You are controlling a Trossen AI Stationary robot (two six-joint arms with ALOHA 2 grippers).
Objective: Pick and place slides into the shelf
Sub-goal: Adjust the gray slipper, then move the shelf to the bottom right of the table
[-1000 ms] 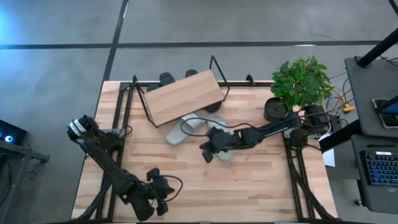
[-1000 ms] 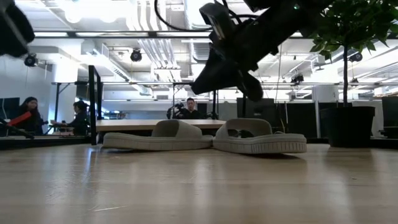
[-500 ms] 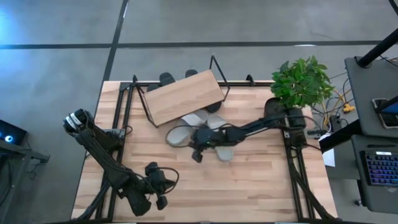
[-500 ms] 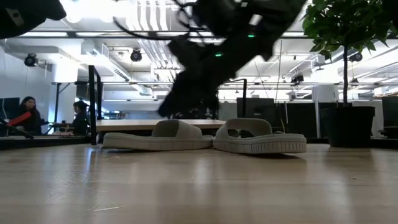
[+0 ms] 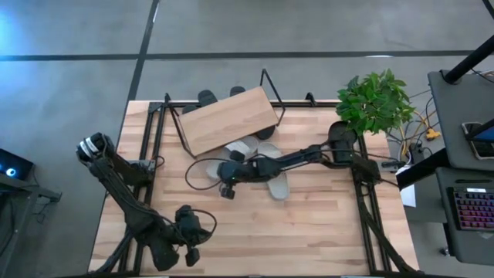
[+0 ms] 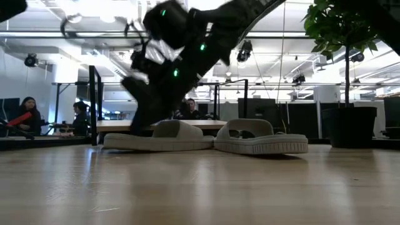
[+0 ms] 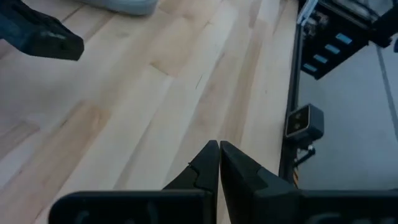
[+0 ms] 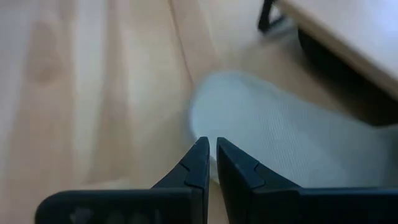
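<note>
The surface (image 5: 324, 224) carries the shelf (image 5: 229, 120) at its far side, tilted, with dark slides (image 5: 207, 97) behind it. Two light grey slides lie just in front: the left slide (image 6: 159, 135) and the right slide (image 6: 261, 136). The right tool (image 5: 225, 188), pinched nearly closed and holding nothing, hovers over the left slide's heel end. We judge the step to be reaching for this slide; the fingers should stay closed and push its heel round to straighten it. The left tool (image 7: 219, 163) waits at the near left, fully closed and empty.
</note>
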